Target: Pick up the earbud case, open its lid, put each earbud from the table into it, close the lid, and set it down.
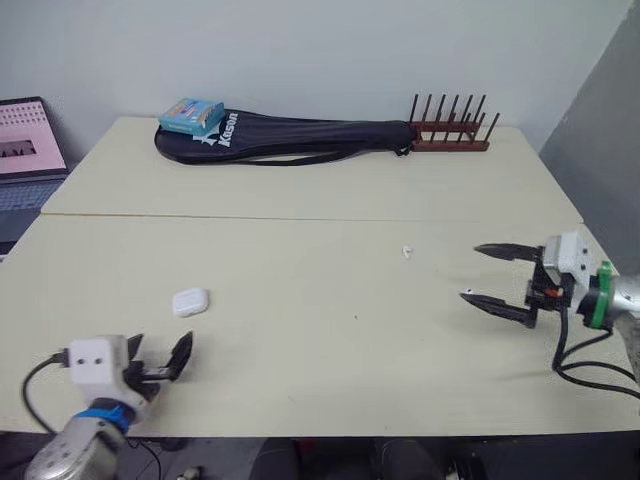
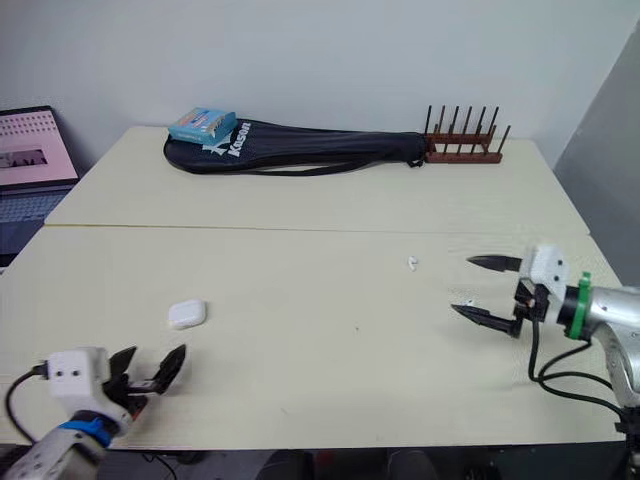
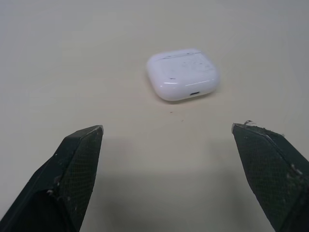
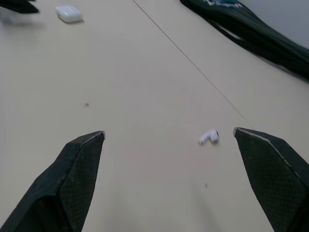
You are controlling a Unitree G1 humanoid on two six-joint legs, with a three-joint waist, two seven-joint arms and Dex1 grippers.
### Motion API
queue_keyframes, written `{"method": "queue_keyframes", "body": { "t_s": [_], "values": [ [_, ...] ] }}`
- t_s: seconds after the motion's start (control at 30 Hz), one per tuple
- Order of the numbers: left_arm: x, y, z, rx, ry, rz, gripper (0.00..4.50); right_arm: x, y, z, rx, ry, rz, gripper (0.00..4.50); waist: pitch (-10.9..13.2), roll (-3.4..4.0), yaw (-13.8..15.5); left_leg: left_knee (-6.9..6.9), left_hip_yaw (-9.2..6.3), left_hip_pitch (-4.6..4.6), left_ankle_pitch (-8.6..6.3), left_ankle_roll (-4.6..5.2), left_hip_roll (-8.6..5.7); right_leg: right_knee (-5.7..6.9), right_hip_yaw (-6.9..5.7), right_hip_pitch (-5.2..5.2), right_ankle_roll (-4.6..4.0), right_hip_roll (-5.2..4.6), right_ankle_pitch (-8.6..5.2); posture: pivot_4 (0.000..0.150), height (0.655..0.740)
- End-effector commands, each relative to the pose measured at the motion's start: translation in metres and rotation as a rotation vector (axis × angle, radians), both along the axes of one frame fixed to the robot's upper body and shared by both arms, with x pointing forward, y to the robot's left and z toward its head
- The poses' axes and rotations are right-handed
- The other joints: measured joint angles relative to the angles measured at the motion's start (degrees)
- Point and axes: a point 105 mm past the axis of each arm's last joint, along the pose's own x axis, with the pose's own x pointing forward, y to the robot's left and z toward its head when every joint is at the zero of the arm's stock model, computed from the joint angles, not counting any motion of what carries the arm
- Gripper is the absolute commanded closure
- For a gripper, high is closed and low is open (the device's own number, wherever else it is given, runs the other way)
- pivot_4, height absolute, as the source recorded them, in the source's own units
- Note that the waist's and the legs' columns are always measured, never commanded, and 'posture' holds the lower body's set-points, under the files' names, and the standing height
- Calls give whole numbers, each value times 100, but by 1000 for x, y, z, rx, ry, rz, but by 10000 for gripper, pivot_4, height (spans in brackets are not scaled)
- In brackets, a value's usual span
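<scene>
Lying closed on the table [image 1: 300,190], the earbud case [image 1: 189,302] is sitting just ahead of the left gripper [image 1: 160,350], whose fingers are standing spread apart, holding nothing and clear of the case. One earbud [image 1: 407,251] is resting near mid-table, ahead of the right gripper [image 1: 470,272], which is likewise gaping wide and carrying nothing. A black racket bag [image 1: 300,136] is lying along the far edge.

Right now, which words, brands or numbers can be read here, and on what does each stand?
"Kason": white lettering on the long black fabric racket bag.
Small blue cardboard box at the bag's end: print too small to read.
Pink laptop screen: content too blurred to read.
Glossy white earbud case: no marking visible.
</scene>
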Motion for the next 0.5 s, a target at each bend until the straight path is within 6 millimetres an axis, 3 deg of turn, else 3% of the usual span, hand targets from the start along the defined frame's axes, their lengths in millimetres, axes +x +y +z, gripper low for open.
{"method": "queue_keyframes", "body": {
  "t_s": [0.03,0.3,0.5],
  "values": [
    [11,-4,2,15,-13,61,0,-8,23,13,6,11,120,239,0,0,10,0,0,-1,0,0,1,-2,-2,0,0,0,0,1500,7087],
    [37,-14,-12,-48,20,133,0,-14,57,25,-30,28,306,239,-1,3,85,-1,-4,2,0,0,0,-2,-5,2,0,-1,0,1500,7087],
    [50,-12,-15,-49,60,148,0,-15,71,32,-27,18,380,239,-6,11,115,-2,-7,5,0,0,-2,-1,-9,5,0,-1,0,1500,7087]
  ]
}}
